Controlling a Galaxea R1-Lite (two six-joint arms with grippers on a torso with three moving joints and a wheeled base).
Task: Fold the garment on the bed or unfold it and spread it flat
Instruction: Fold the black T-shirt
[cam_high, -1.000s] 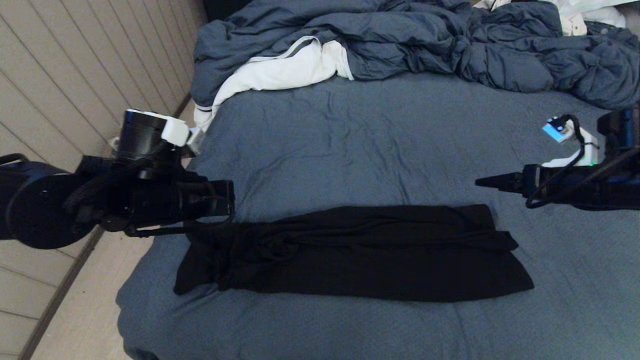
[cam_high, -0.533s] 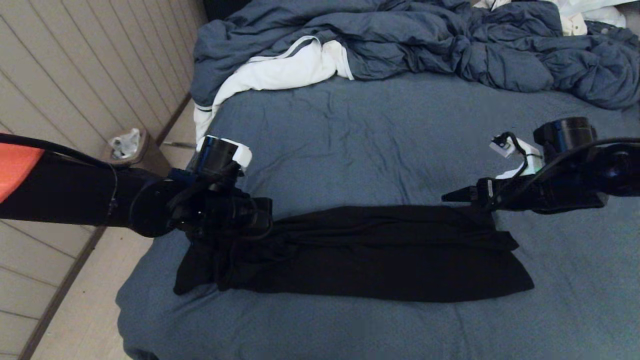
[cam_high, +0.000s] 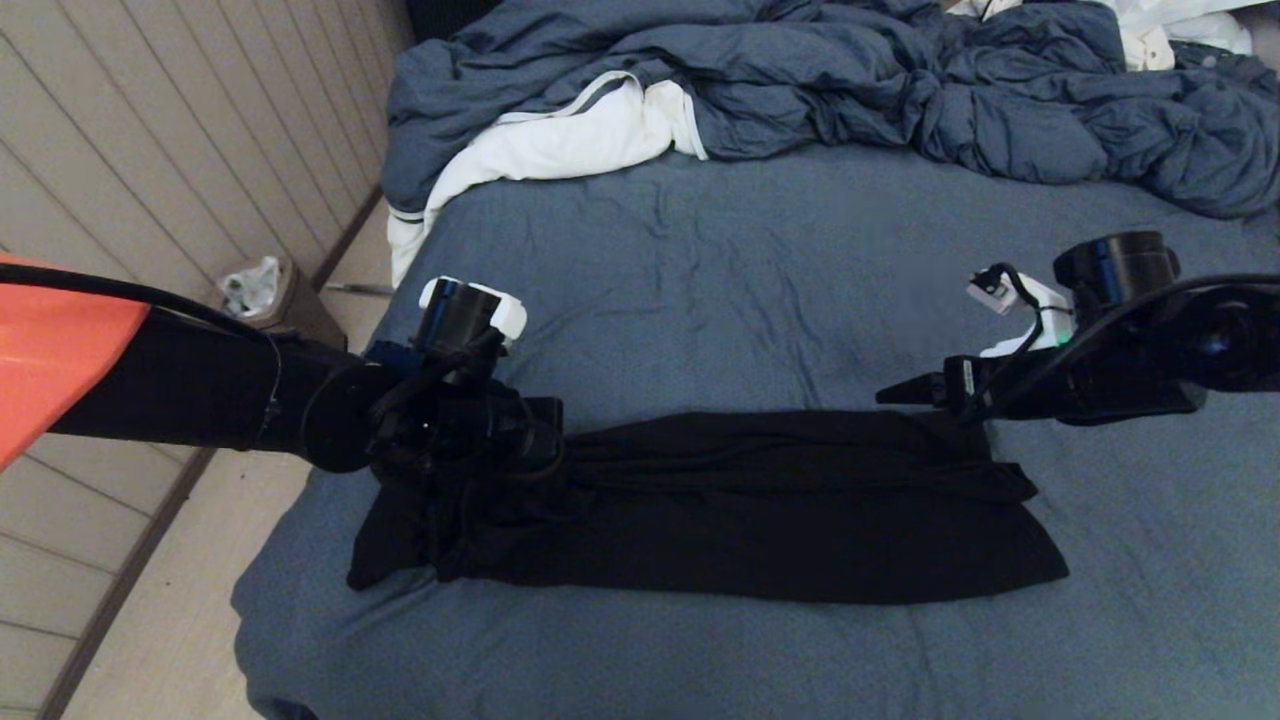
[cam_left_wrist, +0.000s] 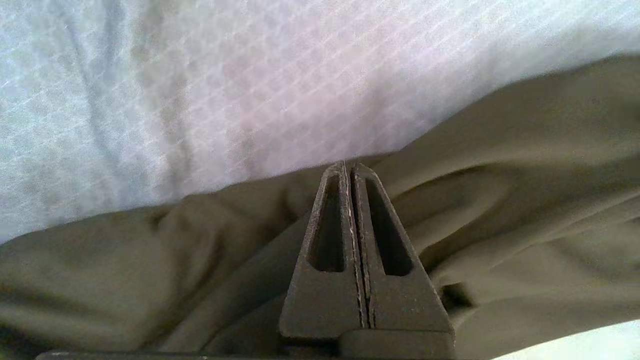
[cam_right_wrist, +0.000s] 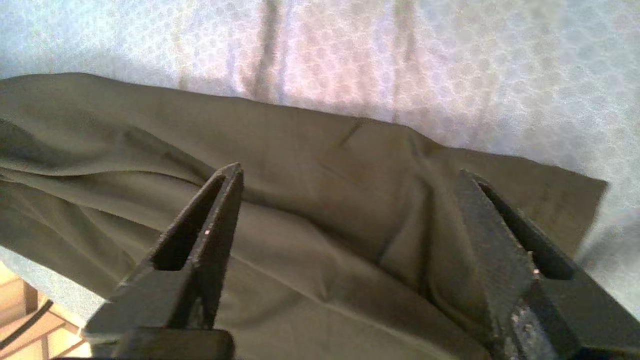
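The garment (cam_high: 750, 510) lies as a long black strip across the near part of the bed (cam_high: 750, 280), bunched and wrinkled at its left end. My left gripper (cam_high: 548, 445) rests low on that bunched end, by the far edge. In the left wrist view its fingers (cam_left_wrist: 348, 167) are pressed together, with nothing visible between them and the garment (cam_left_wrist: 525, 150) under them. My right gripper (cam_high: 885, 397) hovers just above the far right corner. In the right wrist view it is open (cam_right_wrist: 350, 170), its fingers astride the cloth (cam_right_wrist: 325, 150) without touching it.
A crumpled blue-grey duvet (cam_high: 850, 80) and a white cloth with a striped edge (cam_high: 560, 140) lie at the head of the bed. A small bin (cam_high: 260, 290) stands on the floor by the panelled wall on the left. Bare sheet lies between the garment and the duvet.
Both arms have come inward to the garment. The left gripper moved right from the bed's edge onto the bunched left end. The right gripper moved left over the far right corner.
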